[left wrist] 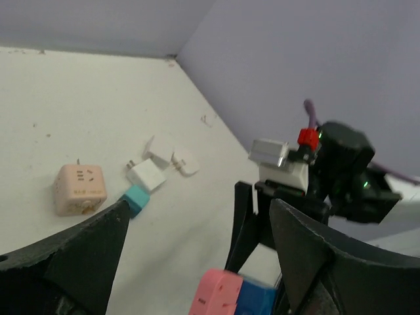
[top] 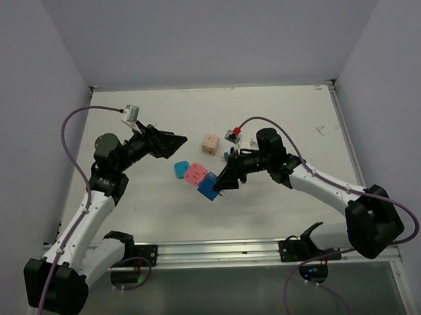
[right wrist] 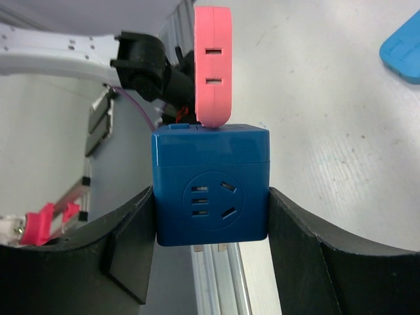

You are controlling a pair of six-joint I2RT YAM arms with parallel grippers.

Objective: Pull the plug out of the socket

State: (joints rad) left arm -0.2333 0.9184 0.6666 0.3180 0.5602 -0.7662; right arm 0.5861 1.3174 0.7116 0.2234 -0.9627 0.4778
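The right tool [right wrist: 211,216] is closed on the blue cube-shaped plastic socket [right wrist: 211,187], with 1 finger pressed on each side face. The pink flat plastic plug [right wrist: 213,65] is seated in the face of the socket that points sideways from this tool, so the 2 parts make 1 line across the tool's own axis. In the top view this line runs from the right tool [top: 218,185] at lower right to the plug [top: 195,173] at upper left. The pair is held well above the white table [top: 285,127].

The left tool [top: 178,146] is wide open and nothing is held in it. It is near the plug, up and a little left of it, with the left arm bent at the elbow and its forearm reaching to the right. In the left wrist view the plug [left wrist: 216,292] is seen at the bottom edge, lower than the open fingers [left wrist: 308,262]. The free end of the plug is nearer to the left arm. It is judged that the left tool must be lowered onto the plug and closed on it, and the pull made along the line, away from the right tool.
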